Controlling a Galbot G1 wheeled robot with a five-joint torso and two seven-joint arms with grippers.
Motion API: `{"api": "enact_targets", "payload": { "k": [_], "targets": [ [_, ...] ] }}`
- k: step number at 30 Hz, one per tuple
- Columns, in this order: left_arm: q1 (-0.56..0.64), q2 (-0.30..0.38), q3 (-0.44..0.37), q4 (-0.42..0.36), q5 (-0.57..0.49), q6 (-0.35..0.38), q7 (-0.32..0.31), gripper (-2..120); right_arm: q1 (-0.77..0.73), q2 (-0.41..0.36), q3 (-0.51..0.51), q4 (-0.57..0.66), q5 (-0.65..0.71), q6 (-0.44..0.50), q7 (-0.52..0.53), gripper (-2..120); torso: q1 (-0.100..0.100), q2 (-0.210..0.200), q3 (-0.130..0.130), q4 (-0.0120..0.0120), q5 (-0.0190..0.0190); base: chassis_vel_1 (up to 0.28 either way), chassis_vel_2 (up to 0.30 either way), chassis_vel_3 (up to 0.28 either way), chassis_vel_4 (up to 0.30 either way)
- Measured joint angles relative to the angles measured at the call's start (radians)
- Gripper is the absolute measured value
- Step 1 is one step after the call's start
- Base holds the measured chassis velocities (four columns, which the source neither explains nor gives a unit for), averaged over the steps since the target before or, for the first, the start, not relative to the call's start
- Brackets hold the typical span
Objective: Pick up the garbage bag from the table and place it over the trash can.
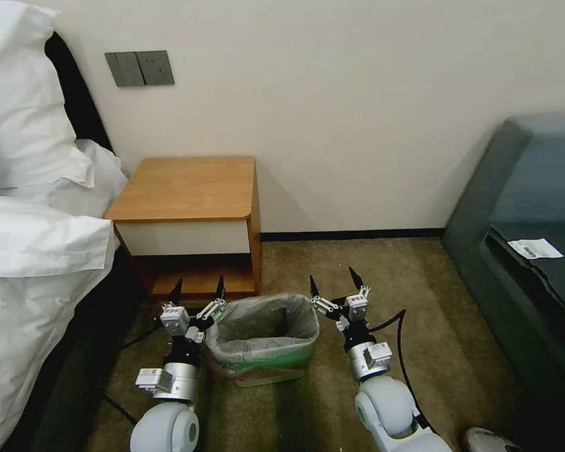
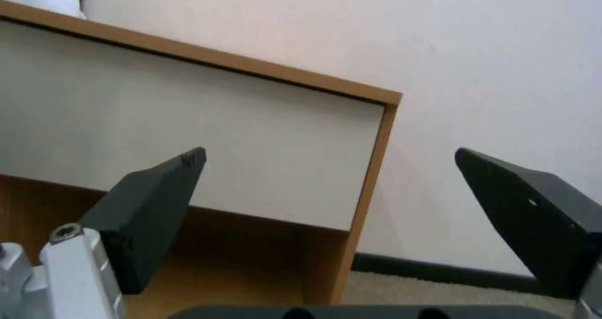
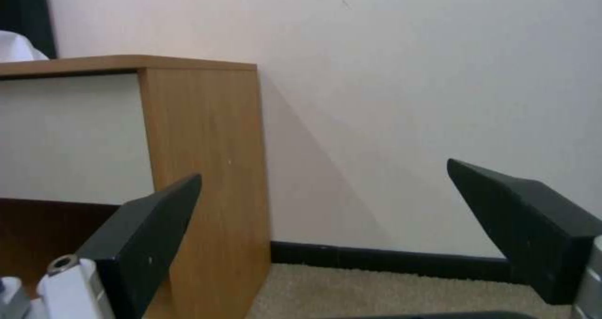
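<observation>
Translucent grey crinkly plastic garbage bag [image 1: 265,331] already draped over the small green trash can [image 1: 271,363] with a cream base edge, seen from the head camera on the carpet in front of the orange-brown wooden table [image 1: 188,187], whose top lies bare. Flanked closely on both sides: left gripper [image 1: 198,292] just beside the bag's left rim, right gripper [image 1: 333,282] just beside its right rim, both with fingers spread and holding nothing, about equally near. Long axis of the bin running left to right, straight between the two hands. Judged nearly done, with only a clean withdrawal left.

From the left wrist: left gripper [image 2: 329,166] wide apart, facing the table's white drawer front [image 2: 182,135].

From the right wrist: right gripper [image 3: 323,182] likewise wide apart, pointing past the table's wooden side toward the pale wall [image 3: 407,98].
</observation>
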Motion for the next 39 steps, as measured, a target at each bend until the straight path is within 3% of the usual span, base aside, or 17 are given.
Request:
{"api": "enact_targets", "payload": {
  "k": [39],
  "targets": [
    [0.000, 0.000, 0.000, -0.001, 0.001, 0.001, 0.000, 99, 0.000, 0.000, 0.000, 0.001, -0.001, 0.000, 0.000, 100, 0.000, 0.000, 0.000, 0.0000, 0.0000, 0.000, 0.000, 0.000, 0.000]
  ]
}}
